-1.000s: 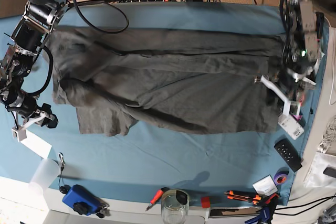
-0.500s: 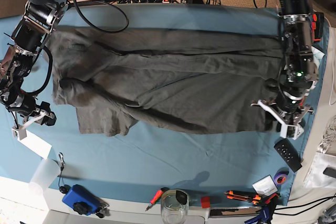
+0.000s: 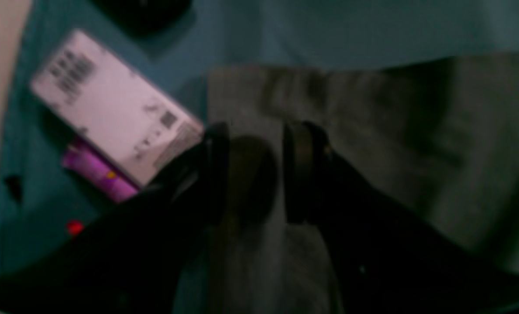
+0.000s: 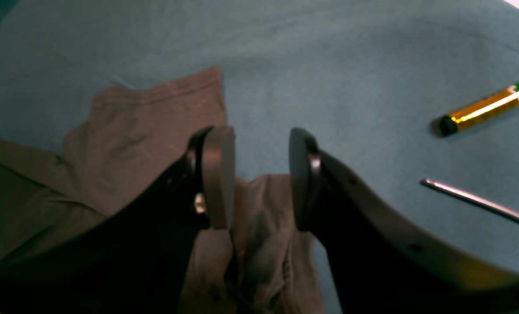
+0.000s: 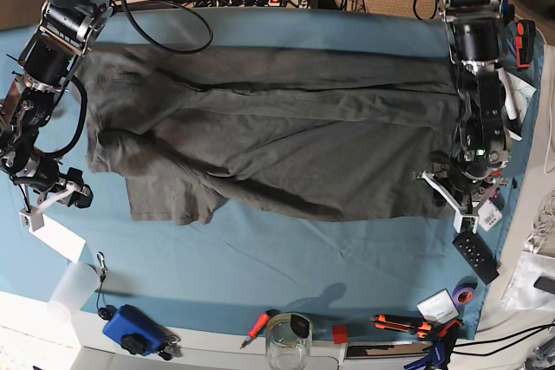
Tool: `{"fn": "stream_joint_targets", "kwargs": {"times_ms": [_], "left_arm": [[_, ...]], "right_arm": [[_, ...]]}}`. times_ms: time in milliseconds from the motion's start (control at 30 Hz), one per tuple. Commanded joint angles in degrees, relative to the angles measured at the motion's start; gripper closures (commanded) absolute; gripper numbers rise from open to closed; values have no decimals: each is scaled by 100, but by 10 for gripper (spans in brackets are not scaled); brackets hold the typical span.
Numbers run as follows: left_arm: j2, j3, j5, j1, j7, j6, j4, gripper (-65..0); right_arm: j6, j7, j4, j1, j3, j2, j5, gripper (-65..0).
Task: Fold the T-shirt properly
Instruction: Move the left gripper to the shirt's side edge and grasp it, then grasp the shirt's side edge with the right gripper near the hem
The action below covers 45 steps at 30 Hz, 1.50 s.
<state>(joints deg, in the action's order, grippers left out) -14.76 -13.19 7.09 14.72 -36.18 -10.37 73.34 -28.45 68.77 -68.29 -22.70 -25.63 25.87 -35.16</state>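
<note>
The dark grey T-shirt (image 5: 286, 145) lies spread and wrinkled across the teal table cloth (image 5: 303, 253). My left gripper (image 5: 453, 201) is at the shirt's front right corner. In the blurred left wrist view it (image 3: 255, 174) is open, with its fingers either side of the shirt's edge (image 3: 372, 131). My right gripper (image 5: 76, 195) is at the shirt's left side, near the sleeve. In the right wrist view it (image 4: 259, 179) is open, well above a bunched fold of the shirt (image 4: 146, 144).
A white and pink box (image 3: 111, 104) lies beside the left gripper. A black remote (image 5: 475, 256), purple tape (image 5: 465, 294), tools (image 5: 408, 325), a glass jar (image 5: 288, 341) and a blue device (image 5: 133, 328) line the front edge. A battery (image 4: 484, 109) and a metal rod (image 4: 477, 200) lie near the right gripper.
My left arm has swung toward the front, so its gripper has come down at the shirt's front right corner. The right arm has hardly moved.
</note>
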Motion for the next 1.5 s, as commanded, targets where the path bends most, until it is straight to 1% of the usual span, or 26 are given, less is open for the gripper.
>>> {"fn": "stream_joint_targets", "kwargs": {"times_ms": [0, 200, 333, 400, 500, 600, 700, 800, 867, 933, 1067, 1133, 1367, 1433, 1467], "left_arm": [[-70, -7, 28, 219, 109, 0, -11, -206], [-101, -7, -157, 275, 160, 0, -223, -206], [-98, -7, -155, 273, 114, 0, -433, -206], [-98, -7, -155, 267, 103, 0, -509, -206], [-107, -7, -155, 260, 55, 0, -511, -193], [-127, -4, -149, 260, 59, -2, -511, -178], [-129, -4, -149, 260, 57, -2, -511, -178], [-129, -4, -107, 260, 17, -4, -511, -178], [-129, -4, -90, 260, -2, -7, -511, -178], [-129, -4, -90, 260, -11, -9, -511, -178], [-129, -4, -92, 260, -24, -7, -511, -178], [-127, -4, -87, 260, -22, -9, -509, -178], [-129, -4, -87, 260, -26, -9, -509, -178], [-129, -4, -90, 260, -37, -9, -509, -178], [-129, -4, -87, 260, -48, -11, -509, -178]], "right_arm": [[-20, -107, -90, -160, -20, 144, -83, -212], [-17, -160, -90, -160, -20, 144, -81, -212], [-13, -192, -90, -160, -20, 144, -50, -212], [26, -299, -90, -160, -20, 144, 157, -212], [243, -501, -90, -160, -20, 144, 564, -212], [380, -651, -81, -160, -20, 142, 772, -212], [387, -809, 173, -212, -20, 140, 776, -212], [382, -946, 813, -367, -20, 140, 756, -212], [280, -994, 1296, -507, -20, 140, 756, -212], [44, -973, 1694, -625, -20, 140, 732, -212], [-321, -636, 1928, -664, -20, 87, 90, -212], [-415, -516, 1928, -667, -17, 11, -76, -212], [-426, -527, 1928, -667, 79, -428, 94, -212], [-402, -719, 1928, -669, 227, -518, 269, -212], [-330, -859, 1928, -669, 323, -542, 393, -212]]}}
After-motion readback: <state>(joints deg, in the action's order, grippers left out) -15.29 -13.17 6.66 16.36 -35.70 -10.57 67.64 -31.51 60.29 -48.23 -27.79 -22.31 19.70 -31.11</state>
